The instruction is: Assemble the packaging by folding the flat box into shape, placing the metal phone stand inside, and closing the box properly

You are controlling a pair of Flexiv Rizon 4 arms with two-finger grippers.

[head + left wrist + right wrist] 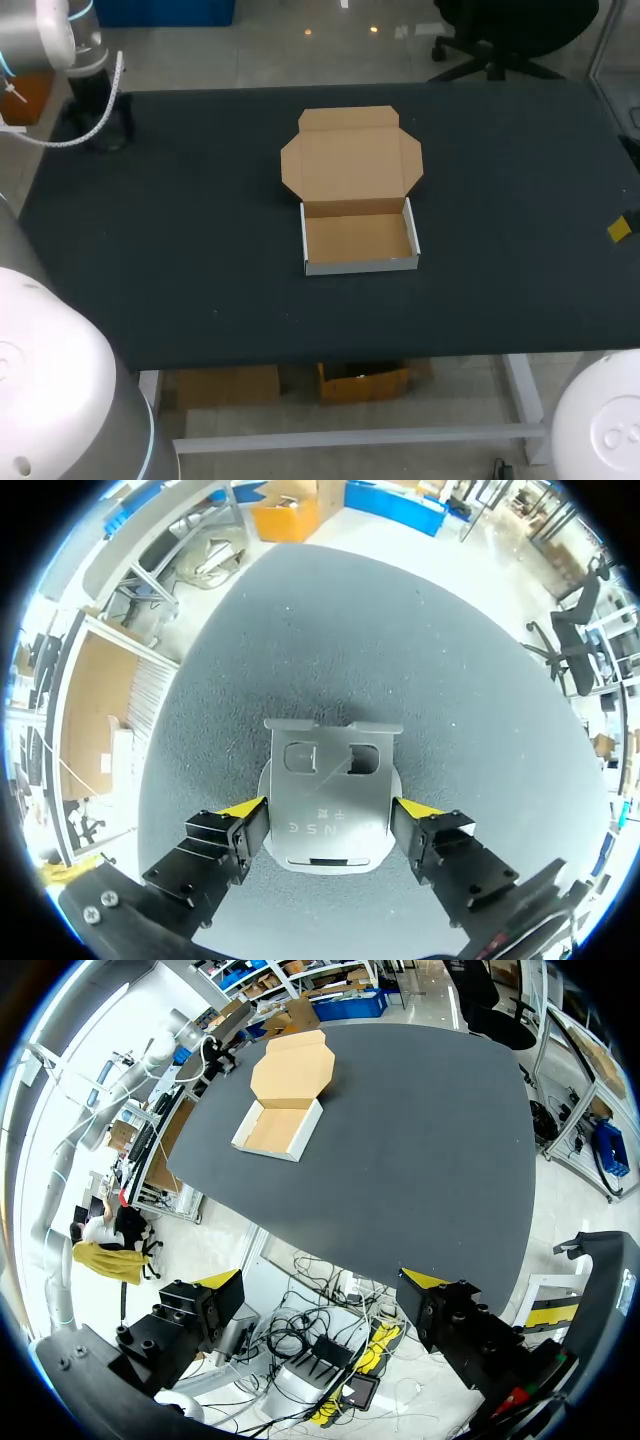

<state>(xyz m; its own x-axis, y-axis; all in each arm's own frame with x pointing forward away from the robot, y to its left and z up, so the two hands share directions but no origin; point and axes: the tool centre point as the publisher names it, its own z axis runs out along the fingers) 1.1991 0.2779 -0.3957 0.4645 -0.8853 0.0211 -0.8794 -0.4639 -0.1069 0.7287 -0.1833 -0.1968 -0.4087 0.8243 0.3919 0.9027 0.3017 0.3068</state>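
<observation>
Right fingers [620,228] cut off at head-view edge, prob. one tip visible.

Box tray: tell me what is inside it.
The box tray shows only bare brown cardboard, nothing in it. Its near wall hides its own inner face. The metal phone stand is clamped in the left gripper.

Small engraved marks on metal phone stand [330,815], partly legible; no other legible text.

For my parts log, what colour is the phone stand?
The phone stand is silver-grey; left wrist view shows it best.
</observation>
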